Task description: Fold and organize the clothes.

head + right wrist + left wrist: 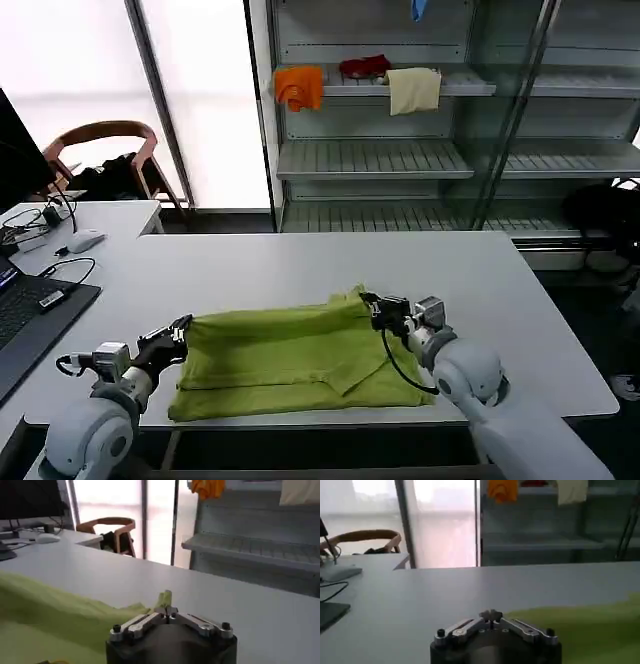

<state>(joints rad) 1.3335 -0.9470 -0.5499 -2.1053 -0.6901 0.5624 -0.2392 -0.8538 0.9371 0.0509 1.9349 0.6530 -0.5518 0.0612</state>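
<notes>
t-shirt (290, 362) lies long axis across the surface (300, 265) between both hands — left hand (180, 332) and right hand (372, 303) each clamped on a far corner.

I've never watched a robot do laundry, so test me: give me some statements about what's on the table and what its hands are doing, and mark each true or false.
1. A green T-shirt lies on the white table. True.
2. The right hand pinches the shirt's far right corner. True; in the right wrist view a bit of green cloth sticks up between its closed fingers.
3. The left hand is raised high above the table. False; it sits low at the shirt's left edge.
4. The shirt hangs on the shelf. False; an orange cloth, a dark red cloth and a cream cloth are there.
5. A computer mouse sits on the neighbouring desk. True.
</notes>
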